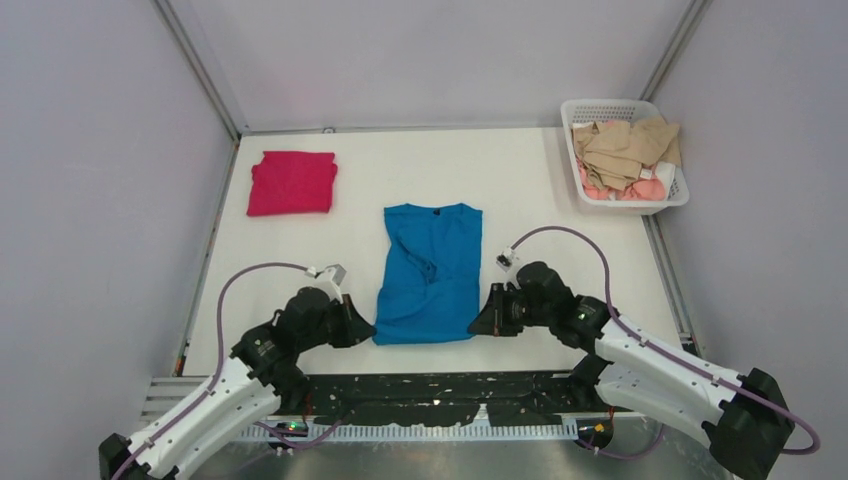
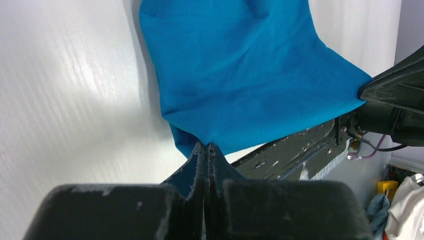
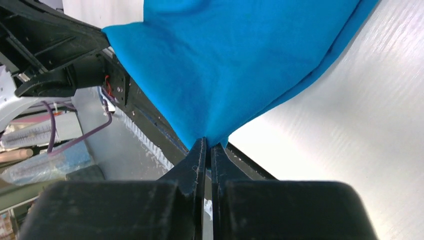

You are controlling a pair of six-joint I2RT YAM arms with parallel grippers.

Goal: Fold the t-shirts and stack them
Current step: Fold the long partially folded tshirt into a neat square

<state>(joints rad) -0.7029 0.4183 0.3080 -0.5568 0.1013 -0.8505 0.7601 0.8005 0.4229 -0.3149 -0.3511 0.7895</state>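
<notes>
Blue shirt lies mid-table with its sleeves folded in and its collar at the far end. Its near hem is stretched between the two grippers. The left gripper is clamped on the near left corner and the right gripper on the near right corner, each with fingers pressed together on cloth. From above, the arms hide the fingertips. The red shirt sits folded at the far left, well apart. A white basket at the far right holds crumpled tan and pink cloth, too bunched to identify
</notes>
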